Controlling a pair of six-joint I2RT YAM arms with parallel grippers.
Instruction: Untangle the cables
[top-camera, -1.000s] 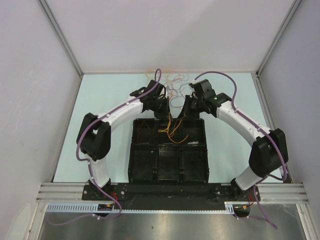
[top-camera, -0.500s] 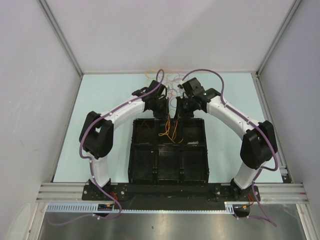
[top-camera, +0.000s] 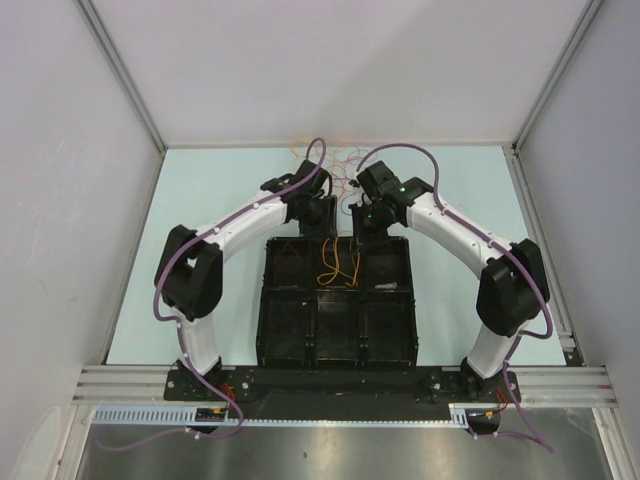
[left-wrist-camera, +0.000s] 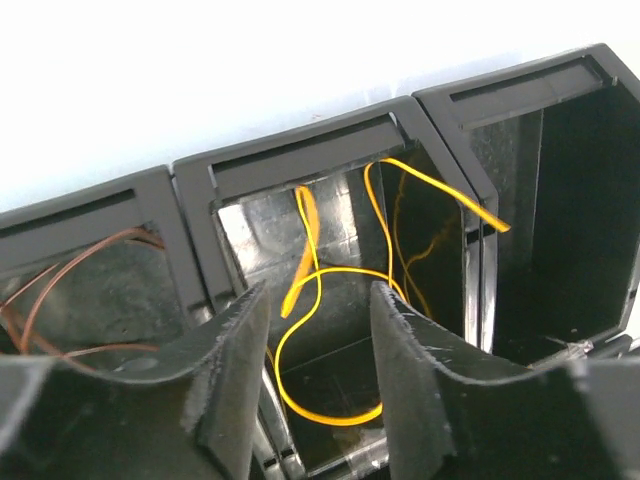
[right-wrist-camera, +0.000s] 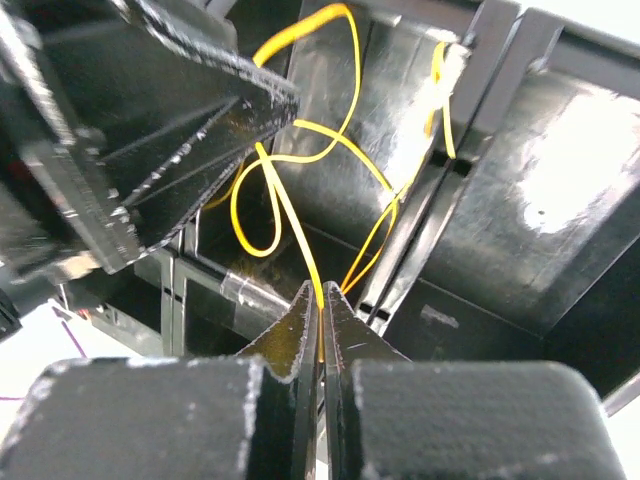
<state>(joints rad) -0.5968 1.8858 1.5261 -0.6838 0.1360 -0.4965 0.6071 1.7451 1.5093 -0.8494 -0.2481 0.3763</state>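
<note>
one orange cable (right-wrist-camera: 286, 212) in right tool (right-wrist-camera: 322, 293)

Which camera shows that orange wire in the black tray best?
The left wrist view: the orange wire loops across the middle compartment, nearly whole. The right wrist view shows it pinched in the right end effector; from above it is tiny.

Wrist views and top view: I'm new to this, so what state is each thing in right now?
orange cable: looped inside the tray's middle far compartment, one strand pinched.
right gripper: shut on the orange cable.
left gripper: open, holding nothing.
red cable: lying loose in the neighbouring compartment.
tray: upright, open-topped.
other cables: bunched on the table beyond the tray.
</note>
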